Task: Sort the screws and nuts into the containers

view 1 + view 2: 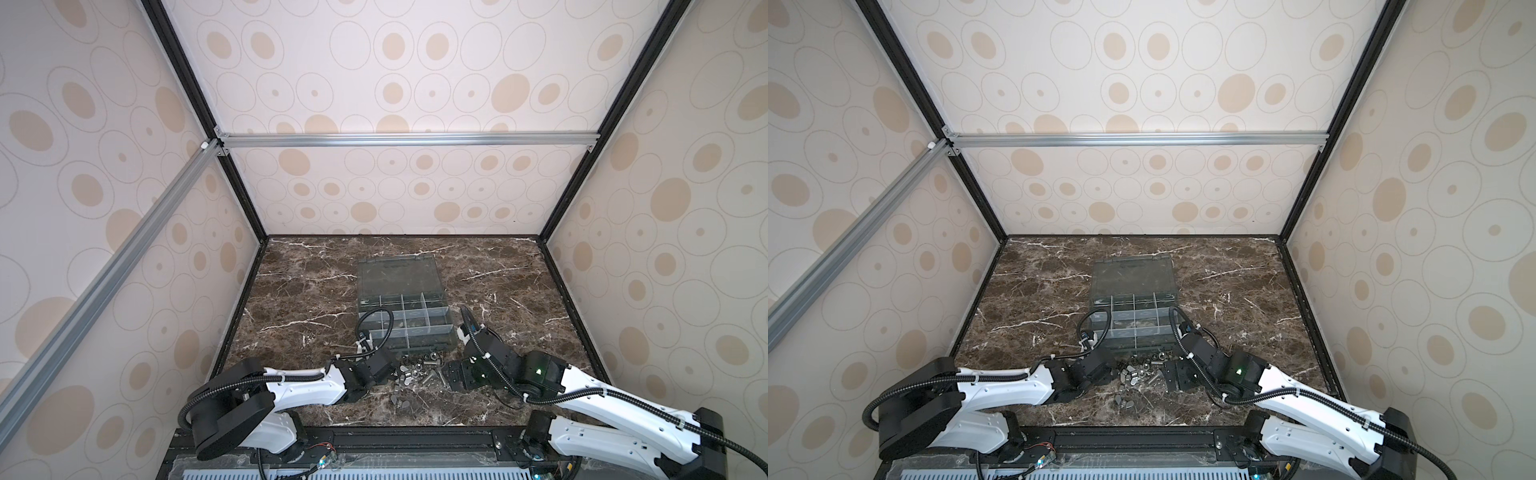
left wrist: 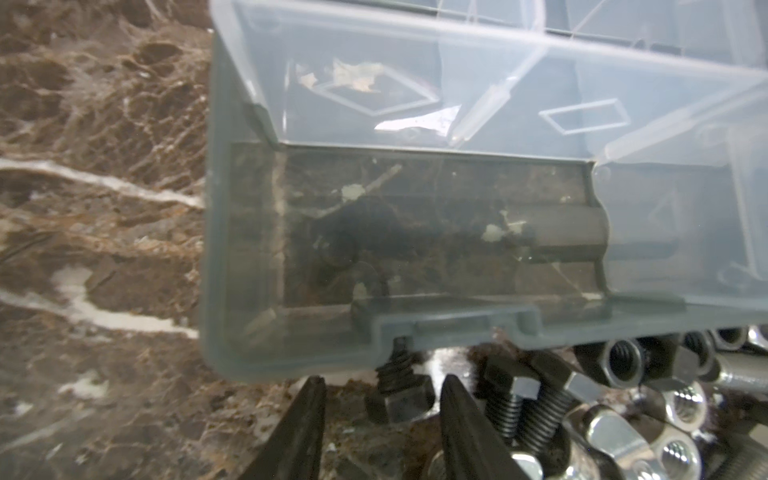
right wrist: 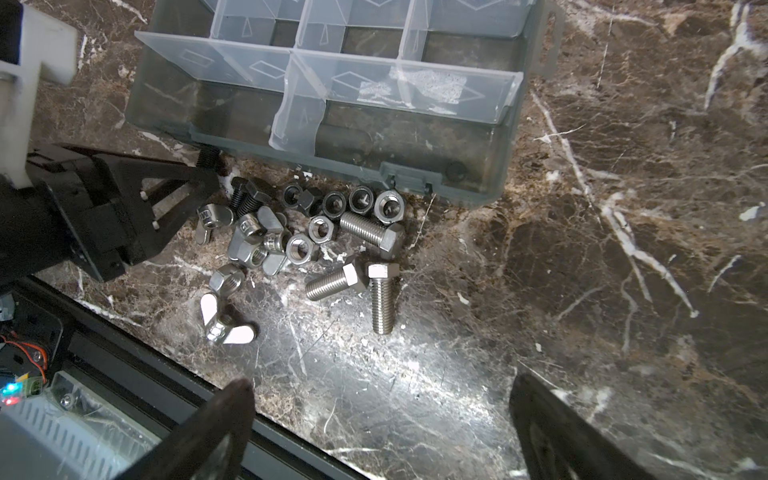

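Observation:
The organizer box [image 1: 405,320] lies open on the marble, and the containers [image 3: 365,99] that show look bare. Against its near wall [image 3: 457,166] lies a loose pile [image 1: 419,368] of screws and nuts: silver screws [image 3: 382,299], black screws [image 3: 245,197], black and silver hex nuts [image 3: 334,203] and wing-shaped nuts [image 3: 226,328]. My left gripper [image 2: 382,384] is low at the pile's left end. It is open and straddles one black screw [image 2: 395,399], whose shaft points at the box wall [image 2: 232,249]; there is a gap on one side. My right gripper [image 3: 382,384] hangs wide open over bare marble at the pile's right.
The clear lid [image 1: 397,274] lies flat behind the box. A black rail [image 3: 137,374] runs along the table's front edge, close under my right gripper. Patterned walls close off the left, right and back. Bare marble [image 1: 519,299] spreads to both sides of the box.

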Robot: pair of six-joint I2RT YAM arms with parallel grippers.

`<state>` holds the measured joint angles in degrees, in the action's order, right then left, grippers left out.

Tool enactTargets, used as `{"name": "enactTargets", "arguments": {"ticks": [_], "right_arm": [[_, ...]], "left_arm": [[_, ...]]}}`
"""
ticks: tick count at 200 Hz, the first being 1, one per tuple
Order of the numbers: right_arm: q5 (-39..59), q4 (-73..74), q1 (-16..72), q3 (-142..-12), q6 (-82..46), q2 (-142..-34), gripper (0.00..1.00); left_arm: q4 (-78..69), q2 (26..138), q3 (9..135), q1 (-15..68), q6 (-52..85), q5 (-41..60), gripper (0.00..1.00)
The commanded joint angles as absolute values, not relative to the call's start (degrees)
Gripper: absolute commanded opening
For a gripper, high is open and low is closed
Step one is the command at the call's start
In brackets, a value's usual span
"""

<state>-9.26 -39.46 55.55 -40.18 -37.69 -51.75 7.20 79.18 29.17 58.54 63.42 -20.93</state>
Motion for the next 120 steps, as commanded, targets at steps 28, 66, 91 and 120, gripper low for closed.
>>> {"name": "enactTargets", "arguments": {"ticks": [28,66,91,120], "right_arm": [[-10.8,-42.1,55.9,-41.5,-39.1,-49.7,1.00],[-12.5,-42.7,55.9,-40.3,-39.7,-47.0,1.00],[-13.2,-43.4,55.8,-40.0,-39.5,-45.8,1.00],[-15.1,-45.3,55.8,-39.6,-39.0,-43.6,1.00]], "left_arm": [[7.7,81.9,31.0,58.1,62.0,-19.9,0.36],[8.0,81.2,30.4,58.1,62.6,-20.1,0.26],[8.7,80.5,30.2,58.1,62.2,-19.9,0.24],[9.9,78.9,31.0,58.2,61.2,-19.9,0.24]]}}
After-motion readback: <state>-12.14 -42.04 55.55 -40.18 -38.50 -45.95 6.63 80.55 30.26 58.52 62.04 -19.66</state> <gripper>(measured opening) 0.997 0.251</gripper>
